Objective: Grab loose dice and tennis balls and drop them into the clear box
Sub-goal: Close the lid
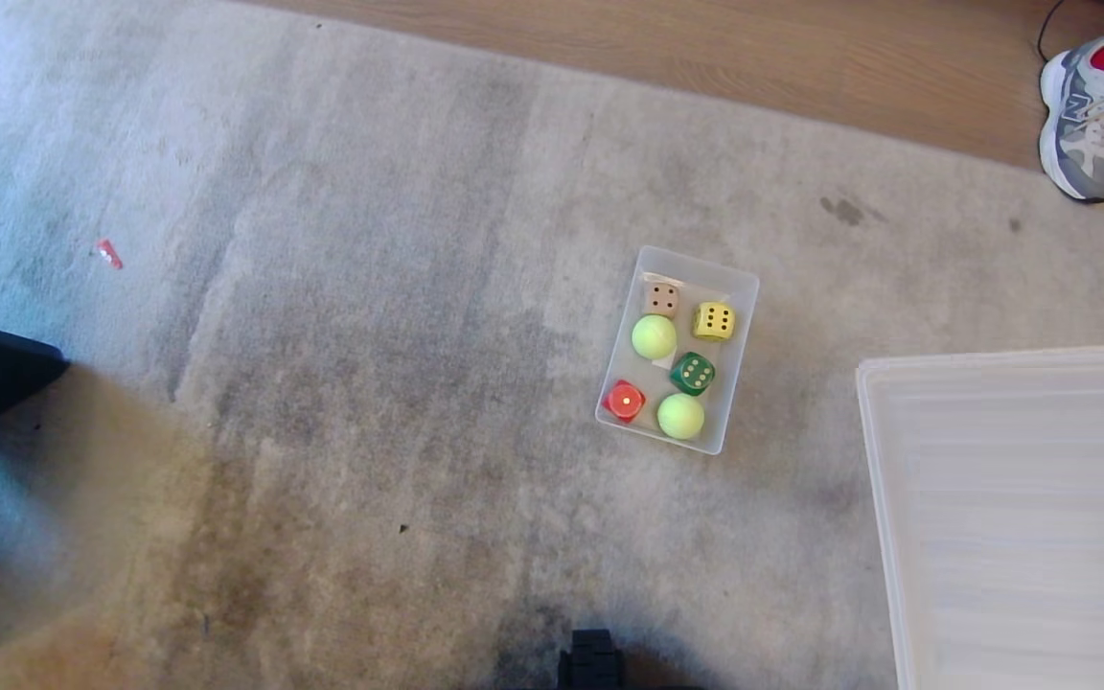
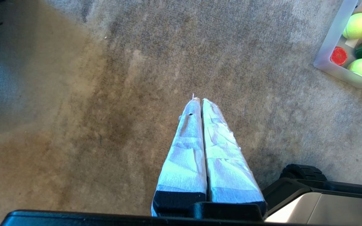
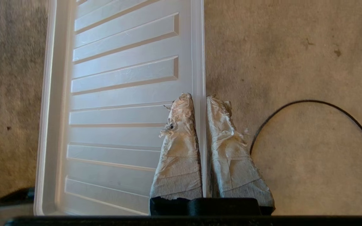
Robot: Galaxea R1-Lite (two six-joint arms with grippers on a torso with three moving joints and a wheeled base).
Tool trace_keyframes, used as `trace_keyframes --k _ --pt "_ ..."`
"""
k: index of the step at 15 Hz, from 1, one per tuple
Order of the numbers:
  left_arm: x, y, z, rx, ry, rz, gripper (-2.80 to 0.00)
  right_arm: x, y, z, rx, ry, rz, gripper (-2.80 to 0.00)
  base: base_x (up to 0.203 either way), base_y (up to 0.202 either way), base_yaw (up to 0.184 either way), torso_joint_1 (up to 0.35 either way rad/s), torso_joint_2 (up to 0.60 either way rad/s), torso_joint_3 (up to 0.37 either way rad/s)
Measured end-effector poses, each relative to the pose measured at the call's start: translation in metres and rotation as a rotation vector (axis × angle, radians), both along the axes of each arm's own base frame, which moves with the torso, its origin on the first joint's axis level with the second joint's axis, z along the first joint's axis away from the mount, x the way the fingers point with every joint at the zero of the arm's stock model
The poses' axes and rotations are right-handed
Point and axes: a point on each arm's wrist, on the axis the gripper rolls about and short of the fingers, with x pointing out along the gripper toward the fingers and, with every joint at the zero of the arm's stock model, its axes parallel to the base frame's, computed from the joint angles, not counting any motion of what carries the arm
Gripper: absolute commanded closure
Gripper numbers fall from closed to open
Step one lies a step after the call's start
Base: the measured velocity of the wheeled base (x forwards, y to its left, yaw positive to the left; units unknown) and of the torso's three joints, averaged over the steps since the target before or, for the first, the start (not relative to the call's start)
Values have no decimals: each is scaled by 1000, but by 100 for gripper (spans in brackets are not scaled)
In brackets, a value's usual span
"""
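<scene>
The ribbed lid is held above the grey carpet at four o'clock, the clear box lies just right of centre with everything in it: two tennis balls, then the beige, yellow, green and red dice. A shoe stands at two o'clock. The left gripper hangs pressed together over bare carpet; the right gripper holds the lid's edge
</scene>
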Motion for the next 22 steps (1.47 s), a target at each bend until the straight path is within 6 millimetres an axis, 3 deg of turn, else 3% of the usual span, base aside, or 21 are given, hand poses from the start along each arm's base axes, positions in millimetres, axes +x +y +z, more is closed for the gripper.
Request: trace_keyframes --k 5,9,17,22 --pt "0 0 0 0 0 -1 0 79 5 36 96 -5 49 0 0 0 0 0 0 0" --pt "0 0 0 0 0 -1 0 137 32 42 202 -12 202 0 0 0 0 0 0 0" --pt "0 0 0 0 0 -1 0 254 62 4 246 -3 218 0 0 0 0 0 0 0" --pt "0 0 0 0 0 -1 0 311 74 -20 253 -81 218 0 0 0 0 0 0 0"
